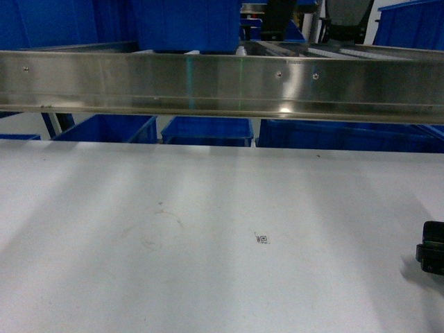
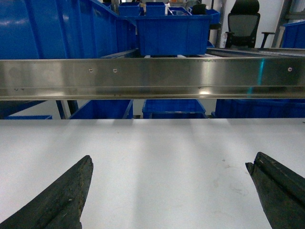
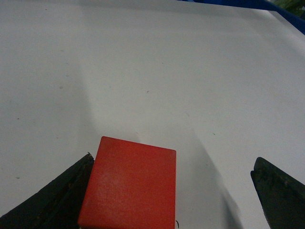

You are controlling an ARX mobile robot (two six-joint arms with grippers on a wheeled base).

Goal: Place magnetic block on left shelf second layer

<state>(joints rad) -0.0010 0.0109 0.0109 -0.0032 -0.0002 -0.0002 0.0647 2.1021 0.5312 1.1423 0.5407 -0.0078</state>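
The magnetic block (image 3: 127,186), a plain red cube, rests on the white tabletop (image 3: 152,71) between the fingers of my right gripper (image 3: 173,160). The gripper is open: the block lies against the left finger (image 3: 57,195), and a wide gap separates it from the right finger (image 3: 279,191). In the head view only a black part of that gripper (image 1: 433,248) shows at the right edge, and the block is hidden there. My left gripper (image 2: 170,159) is open and empty above the table, facing the steel rack's front rail (image 2: 152,76). A large blue crate (image 2: 57,28) sits on the rack's left side.
The shiny steel rail (image 1: 222,83) spans the far edge of the table (image 1: 208,229). Smaller blue crates (image 2: 174,31) stand on the rack behind it, and more blue crates (image 1: 207,130) sit below the rail. A black office chair (image 2: 244,24) is far back.
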